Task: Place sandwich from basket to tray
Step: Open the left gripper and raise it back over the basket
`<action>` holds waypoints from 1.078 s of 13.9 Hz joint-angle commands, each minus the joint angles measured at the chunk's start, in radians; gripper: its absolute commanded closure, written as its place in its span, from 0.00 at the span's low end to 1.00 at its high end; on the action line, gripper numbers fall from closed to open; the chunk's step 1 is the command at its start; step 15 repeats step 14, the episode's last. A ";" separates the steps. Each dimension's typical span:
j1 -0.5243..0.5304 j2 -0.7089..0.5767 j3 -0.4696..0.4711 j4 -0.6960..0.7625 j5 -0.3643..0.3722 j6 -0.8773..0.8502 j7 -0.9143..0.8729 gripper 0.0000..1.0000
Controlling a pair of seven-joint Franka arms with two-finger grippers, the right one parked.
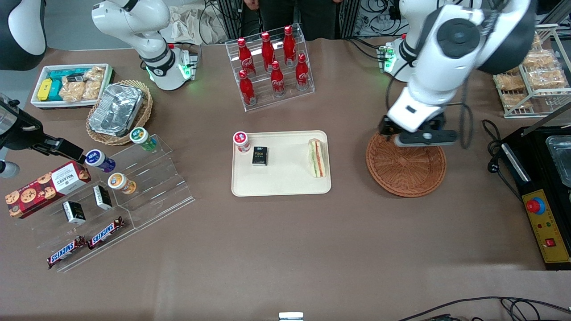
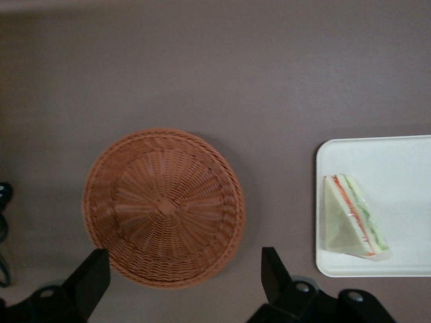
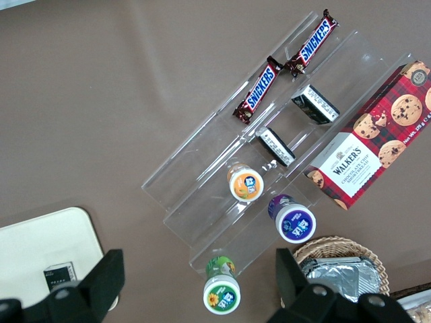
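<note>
The triangular white-bread sandwich [image 1: 317, 158] with red and green filling lies on the cream rectangular plastic tray [image 1: 285, 183], close to its rim (a careless sweep could knock it off). Beside the tray the round reddish-brown wicker basket [image 1: 406, 171] sits empty; above it the gripper [image 2: 185, 269] hangs wide open, holding and touching nothing.

You see basket [image 1: 412, 171] rim part-hidden under gripper [image 1: 412, 133] | tray [image 2: 397, 202] cut by frame edge beside fingers [image 2: 91, 279].

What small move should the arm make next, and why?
Probably lift the open gripper up and away from the basket. The sandwich already lies on the tray, the basket holds nothing, and the fingers grip nothing.
</note>
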 commanded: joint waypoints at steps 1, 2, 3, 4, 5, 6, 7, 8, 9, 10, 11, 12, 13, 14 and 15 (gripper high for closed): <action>0.093 -0.070 -0.012 0.005 -0.032 -0.054 0.084 0.00; 0.139 -0.096 -0.014 0.005 -0.046 -0.060 0.119 0.00; 0.173 -0.121 -0.012 0.005 -0.063 -0.066 0.176 0.00; 0.180 -0.130 -0.002 0.007 -0.084 -0.084 0.226 0.00; 0.165 -0.146 0.039 0.008 -0.089 -0.104 0.260 0.00; 0.137 -0.149 0.081 0.008 -0.091 -0.107 0.273 0.00; 0.085 -0.147 0.131 0.016 -0.092 -0.108 0.275 0.01; 0.038 -0.138 0.180 0.039 -0.092 -0.109 0.271 0.01; 0.020 -0.121 0.208 0.065 -0.095 -0.109 0.268 0.01; 0.022 -0.103 0.210 0.085 -0.106 -0.109 0.268 0.01; 0.025 -0.080 0.213 0.108 -0.141 -0.115 0.264 0.01; 0.023 -0.061 0.219 0.140 -0.149 -0.123 0.262 0.01; 0.023 -0.046 0.219 0.161 -0.149 -0.137 0.261 0.01; 0.023 -0.037 0.219 0.174 -0.146 -0.147 0.261 0.01; 0.023 -0.037 0.219 0.174 -0.146 -0.147 0.261 0.01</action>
